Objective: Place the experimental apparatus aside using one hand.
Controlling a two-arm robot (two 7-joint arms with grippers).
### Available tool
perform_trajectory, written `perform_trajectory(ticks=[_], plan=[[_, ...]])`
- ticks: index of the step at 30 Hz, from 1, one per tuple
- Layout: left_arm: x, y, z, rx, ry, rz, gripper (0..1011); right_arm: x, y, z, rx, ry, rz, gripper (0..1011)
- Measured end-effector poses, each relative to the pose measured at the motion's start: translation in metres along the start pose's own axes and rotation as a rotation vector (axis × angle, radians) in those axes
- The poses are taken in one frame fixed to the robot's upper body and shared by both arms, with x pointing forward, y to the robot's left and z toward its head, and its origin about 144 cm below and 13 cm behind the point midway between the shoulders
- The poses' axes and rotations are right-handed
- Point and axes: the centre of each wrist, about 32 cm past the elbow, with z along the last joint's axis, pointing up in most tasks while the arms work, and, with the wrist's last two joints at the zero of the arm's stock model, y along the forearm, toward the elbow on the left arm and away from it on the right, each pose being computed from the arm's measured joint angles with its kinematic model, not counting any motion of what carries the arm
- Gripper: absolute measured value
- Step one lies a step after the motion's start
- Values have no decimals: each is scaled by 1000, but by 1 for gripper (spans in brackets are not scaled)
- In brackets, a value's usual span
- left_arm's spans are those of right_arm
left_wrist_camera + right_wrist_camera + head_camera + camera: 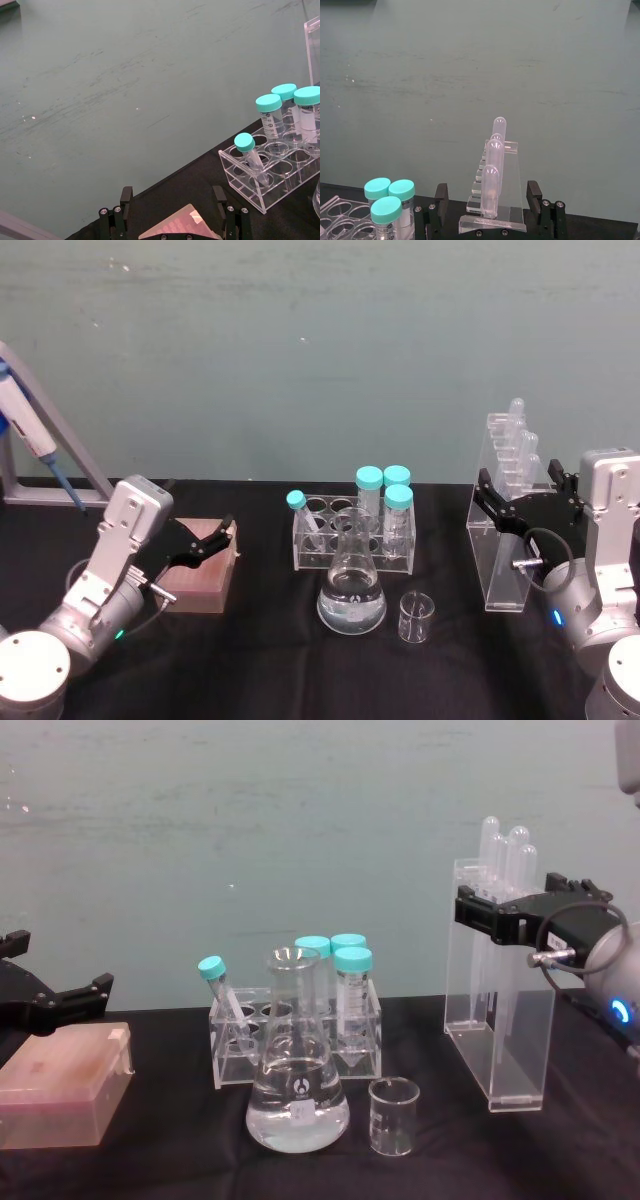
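Observation:
The tall clear acrylic stand (505, 540) (495, 1030) (495, 200) rests on the black table at the right, with clear test tubes (520, 430) (492, 165) rising from its top. My right gripper (525, 492) (500, 920) (487, 200) is open, one finger on each side of the stand's upper part. The conical flask (352, 590) (297, 1105) with clear liquid stands at the centre front. Just to its right is the small glass beaker (417, 618) (392, 1117). My left gripper (205, 545) (60, 1000) (172, 210) hangs open over a pink box, far from the glassware.
A clear tube rack (312, 558) (232, 1072) (250, 192) with teal-capped tubes stands right behind the flask. The pink tip box (200, 575) (60, 1085) lies at the left. A blue-and-white pipettor (30, 430) leans on a frame at the far left. The wall is close behind.

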Motion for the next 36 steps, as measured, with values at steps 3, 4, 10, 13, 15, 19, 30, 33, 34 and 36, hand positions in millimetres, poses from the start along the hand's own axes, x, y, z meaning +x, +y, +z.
perform_trajectory(ticks=[3, 4, 10, 13, 15, 19, 30, 33, 34, 36], plan=[[0, 0, 0, 0, 0, 0, 1000, 0, 1, 0, 0, -2, 0, 1003], [0, 0, 0, 0, 0, 0, 1000, 0, 1, 0, 0, -3, -1, 1003], [0, 0, 0, 0, 0, 0, 1000, 0, 4, -1, 2, -9, -1, 1003], [0, 0, 0, 0, 0, 0, 1000, 0, 5, -1, 4, -10, 1, 1003], [0, 0, 0, 0, 0, 0, 1000, 0, 5, -1, 6, -12, 4, 1003], [0, 0, 0, 0, 0, 0, 1000, 2, 5, -1, 15, -16, 10, 1003], [0, 0, 0, 0, 0, 0, 1000, 2, 5, -2, 15, -17, 13, 1003], [0, 0, 0, 0, 0, 0, 1000, 2, 5, -2, 15, -16, 13, 1003], [0, 0, 0, 0, 0, 0, 1000, 2, 5, -2, 15, -16, 13, 1003], [0, 0, 0, 0, 0, 0, 1000, 2, 5, -2, 14, -16, 13, 1003]])
